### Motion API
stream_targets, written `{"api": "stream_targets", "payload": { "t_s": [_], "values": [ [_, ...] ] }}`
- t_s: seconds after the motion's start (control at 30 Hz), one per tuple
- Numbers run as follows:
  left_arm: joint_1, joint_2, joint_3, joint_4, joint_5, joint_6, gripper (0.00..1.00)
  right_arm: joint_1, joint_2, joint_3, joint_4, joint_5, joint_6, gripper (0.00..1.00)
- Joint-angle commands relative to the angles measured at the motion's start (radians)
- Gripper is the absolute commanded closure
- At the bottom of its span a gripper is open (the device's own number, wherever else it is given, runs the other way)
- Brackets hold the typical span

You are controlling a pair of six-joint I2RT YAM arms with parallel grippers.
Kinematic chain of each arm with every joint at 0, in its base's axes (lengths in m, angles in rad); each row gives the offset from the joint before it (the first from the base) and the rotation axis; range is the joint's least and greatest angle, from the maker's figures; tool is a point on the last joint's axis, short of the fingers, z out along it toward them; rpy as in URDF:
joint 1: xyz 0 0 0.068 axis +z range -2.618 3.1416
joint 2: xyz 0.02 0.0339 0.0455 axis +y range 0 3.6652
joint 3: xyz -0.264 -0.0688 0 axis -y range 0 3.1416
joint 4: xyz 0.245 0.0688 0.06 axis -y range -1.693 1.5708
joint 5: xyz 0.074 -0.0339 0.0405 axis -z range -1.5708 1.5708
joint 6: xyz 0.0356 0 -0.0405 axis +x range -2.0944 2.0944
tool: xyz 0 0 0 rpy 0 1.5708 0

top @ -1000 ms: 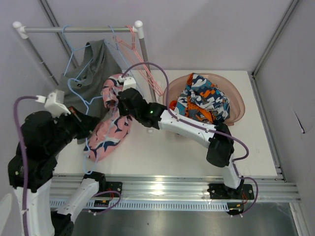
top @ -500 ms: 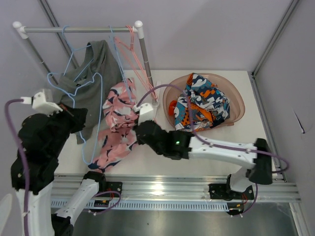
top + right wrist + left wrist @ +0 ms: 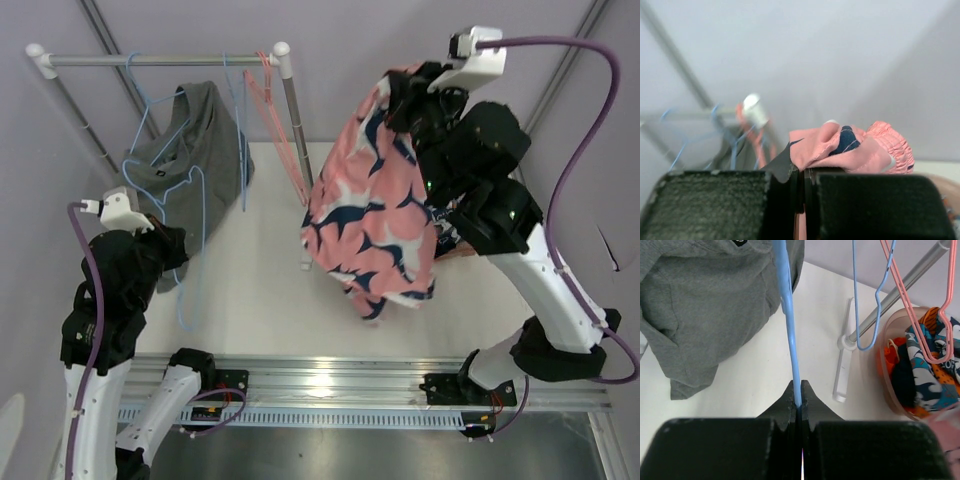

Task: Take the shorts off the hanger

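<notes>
The shorts point(image 3: 375, 215) hang centre right of the frame above the table point(image 3: 260, 290), while the rack point(image 3: 160, 60) stands upper left, a shirt point(image 3: 200, 140) hanging from it.

Nothing readable anywhere in these shots, honestly. Closest thing is a small black tag point(image 3: 740, 242) at the top edge of the grey shirt point(image 3: 700, 305) in the left wrist view. It has some white marks on it, but it's cut off by the frame and too small to make out (could be a logo or a size, can't tell). The pink shorts point(image 3: 375, 215) only show a navy and white pattern, no lettering.
</notes>
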Motion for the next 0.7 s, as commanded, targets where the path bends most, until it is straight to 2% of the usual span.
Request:
{"api": "stream_targets", "payload": {
  "t_s": [0.0,0.2,0.4,0.5,0.63,0.67],
  "values": [
    [-0.004,-0.008,-0.025,0.070,-0.006,0.039,1.00,-0.091,0.117,0.175,0.014,-0.053,-0.143,1.00],
    [-0.004,-0.016,-0.054,0.078,0.026,0.041,1.00,-0.279,0.226,0.358,0.046,-0.145,-0.165,1.00],
    [-0.004,-0.018,-0.063,0.083,0.008,0.053,1.00,-0.470,0.206,0.300,0.111,-0.217,-0.112,1.00],
    [-0.004,-0.008,-0.062,0.092,0.005,0.051,1.00,-0.569,0.186,0.194,0.135,-0.273,-0.035,1.00],
    [-0.004,0.013,-0.051,0.109,0.005,0.047,1.00,-0.640,0.132,0.000,0.195,-0.327,0.034,1.00],
    [-0.004,0.025,-0.048,0.115,0.003,0.045,1.00,-0.646,0.112,-0.134,0.221,-0.338,0.066,1.00]
  ]
}}
